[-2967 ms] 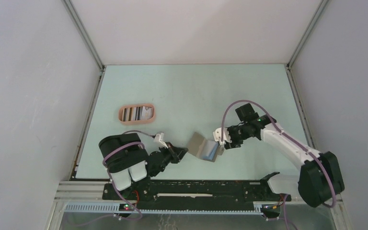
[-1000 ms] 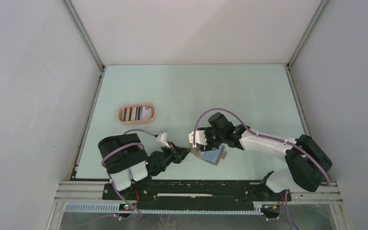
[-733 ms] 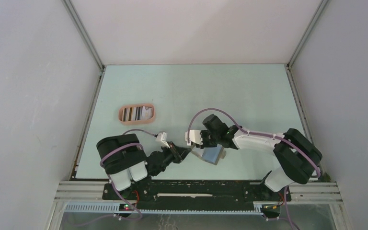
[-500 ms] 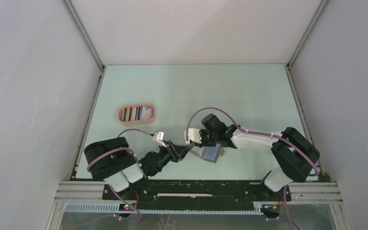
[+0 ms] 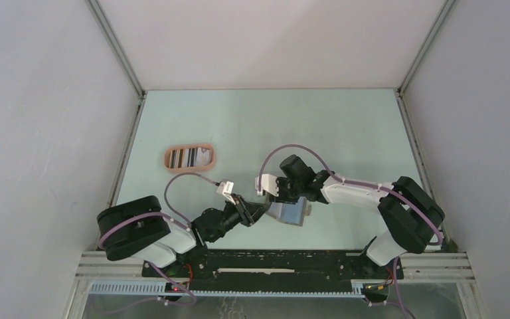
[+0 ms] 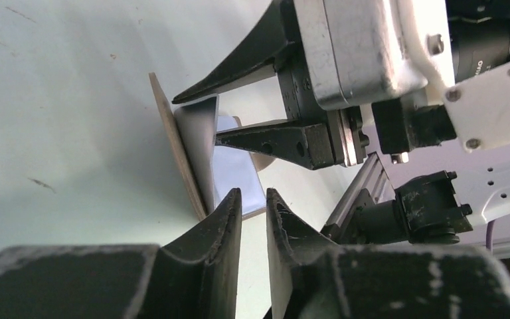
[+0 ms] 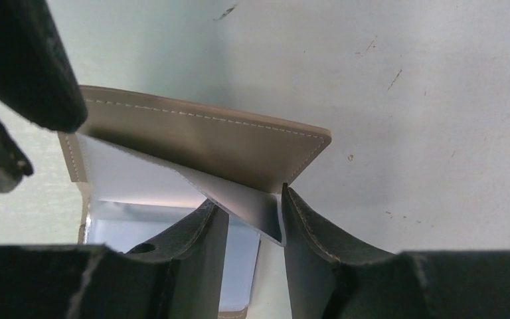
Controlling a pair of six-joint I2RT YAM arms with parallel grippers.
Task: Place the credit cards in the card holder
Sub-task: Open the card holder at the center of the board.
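On the worktop [image 5: 272, 119], the open wallet [image 5: 285, 212] lies right of and nearer than the pink tray of cards, whose long axis runs left-right, closer to the left arm. The right hand [image 7: 251, 198] is spread astride a grey sheet [image 7: 172, 179] in the wallet. Whether the left hand [image 6: 253, 193] grips anything cannot be determined.

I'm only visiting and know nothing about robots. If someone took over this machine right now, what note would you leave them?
Left gripper: jaws a narrow slit apart at the edge of the wallet, holding nothing that I can see.
Right gripper: open, straddling a thin inner flap of the wallet.
Things: the pink tray sits apart from both arms; pale blue plastic sleeves are in the wallet.
Done: the wallet is open; several cards still lie in the tray.
Left: take the cards from the tray and put them into the wallet's sleeves. More cards may be hidden in the wallet.
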